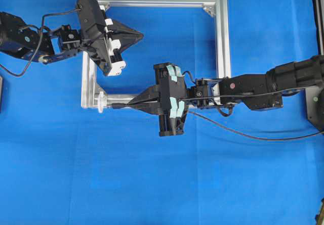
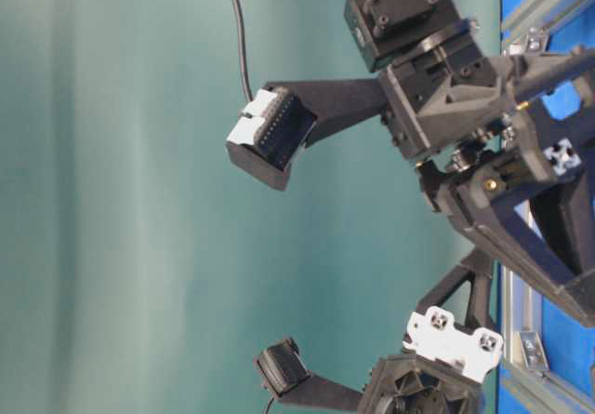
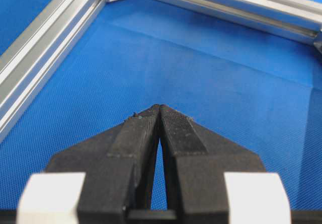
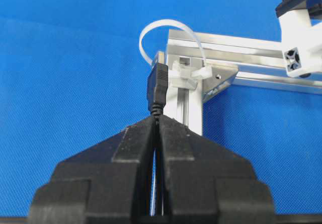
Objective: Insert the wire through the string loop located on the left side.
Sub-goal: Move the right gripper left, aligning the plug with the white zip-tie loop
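Worktop, blue cloth, is carrying the frame, a silver square w/ plenty of open cloth round it. Landmark: the frame's lower-left corner in the overhead view. The loop is standing just outside that corner, tied to the bracket there, opening facing the plug.

Right tool is sitting just inside the corner, clamping the wire right behind the plug, jaws closed on it. Plug's long axis is pointing straight at the loop, tip near it, apparently not through yet. Rest of the wire is trailing away from the corner along the right arm.

Left tool is hovering well away from the corner, near the frame's upper-left, jaws closed on nothing.

Judgement: the right is the nearer arm; a straight push along the plug axis should thread it, w/ the corner edge beside the plug the snag risk.
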